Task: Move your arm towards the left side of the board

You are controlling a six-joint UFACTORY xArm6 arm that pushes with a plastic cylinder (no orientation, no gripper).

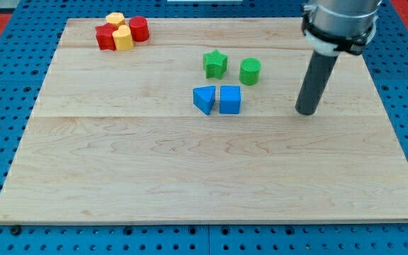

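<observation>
Arm end: grey cylindrical housing w/ black collar, white ring below it, then straight dark matte rod down to my tip (305,112).

My tip (305,111) rested on the board (190,184), the green cylinder (250,71) and blue cube (230,100) near its left; the red and yellow cluster (122,32) sat far up-left.

At the view's top left you see a red star block (105,37), a red cylinder (139,29) and two yellow blocks (122,39) clustered together. Near the middle, a green star (214,64) stands beside a green cylinder (250,71), and just below them a blue triangle (204,99) sits next to a blue cube (230,100).
</observation>
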